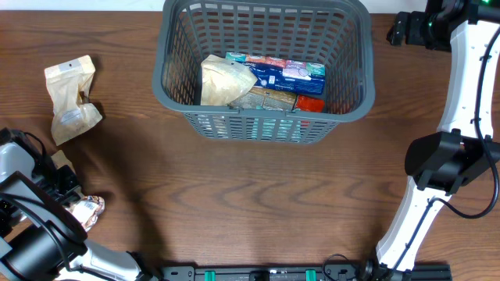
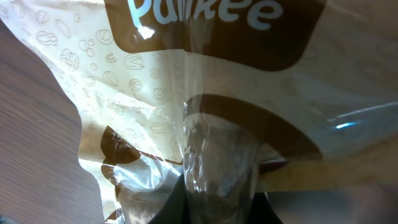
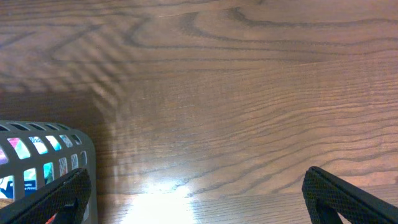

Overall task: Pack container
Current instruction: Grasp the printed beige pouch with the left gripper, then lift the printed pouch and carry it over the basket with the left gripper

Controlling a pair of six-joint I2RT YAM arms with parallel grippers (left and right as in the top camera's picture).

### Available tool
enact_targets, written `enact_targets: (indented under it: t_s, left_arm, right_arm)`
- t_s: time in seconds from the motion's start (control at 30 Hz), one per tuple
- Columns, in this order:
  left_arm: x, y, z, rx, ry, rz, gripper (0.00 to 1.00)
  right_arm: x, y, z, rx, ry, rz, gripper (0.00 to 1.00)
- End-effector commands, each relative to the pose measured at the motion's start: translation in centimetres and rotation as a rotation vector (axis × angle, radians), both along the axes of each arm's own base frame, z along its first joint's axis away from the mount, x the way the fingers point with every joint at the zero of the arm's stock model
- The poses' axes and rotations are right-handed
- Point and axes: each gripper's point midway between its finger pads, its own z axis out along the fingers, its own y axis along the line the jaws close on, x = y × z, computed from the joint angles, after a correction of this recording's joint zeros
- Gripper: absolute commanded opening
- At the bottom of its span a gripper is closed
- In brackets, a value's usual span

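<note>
crinkly glossy film packet (image 2: 186, 93) in left tool (image 2: 217, 202); lattice-walled plastic container (image 1: 258, 127)

Snack packets (image 1: 262, 82) lie in the container (image 1: 162, 74) at far centre; a pouch (image 1: 70, 97) lies left of it; a lone packet (image 1: 86, 211) nearer me.

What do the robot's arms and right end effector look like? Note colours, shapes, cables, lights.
Both arms have white tubular links and bulky black joint housings. The right arm has a thin black cable beside its lower link and a small green light near its wrist. The left arm carries black cables too. The right end effector shows two flat black fingers.
</note>
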Motion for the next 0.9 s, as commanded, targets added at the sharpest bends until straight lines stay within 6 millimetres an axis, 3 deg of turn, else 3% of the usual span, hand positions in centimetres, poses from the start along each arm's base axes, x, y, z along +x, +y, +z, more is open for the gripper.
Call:
enact_targets:
  t_s: [0.0, 0.2, 0.37, 0.5, 0.6, 0.8, 0.87]
  left_arm:
    - [0.4, -1.1, -0.3, -0.056, -0.026, 0.075, 0.06]
    - [0.9, -1.5, 0.5, -0.063, -0.060, 0.142, 0.06]
    - [3.7, -1.6, 4.7, -0.063, -0.247, 0.140, 0.06]
    - [5.4, -2.0, 10.8, 0.010, -0.392, 0.088, 0.06]
    - [7.0, -3.4, 16.1, 0.075, -0.499, -0.004, 0.06]
    - [11.2, -8.6, 26.6, 0.159, -0.732, -0.244, 0.06]
    - [13.3, -11.5, 30.9, 0.179, -0.850, -0.355, 0.05]
  right_arm:
    - [0.0, 0.5, -0.1, 0.002, 0.003, 0.021, 0.99]
    - [0.0, 0.5, -0.1, 0.002, 0.002, 0.021, 0.99]
    - [0.0, 0.4, -0.1, 0.002, 0.001, 0.021, 0.99]
    - [0.1, 0.4, 0.0, 0.002, -0.001, 0.021, 0.99]
    - [0.1, 0.4, 0.0, 0.001, -0.002, 0.021, 0.99]
    - [0.1, 0.4, 0.0, 0.001, -0.002, 0.021, 0.99]
    - [0.1, 0.4, 0.0, 0.002, -0.001, 0.021, 0.99]
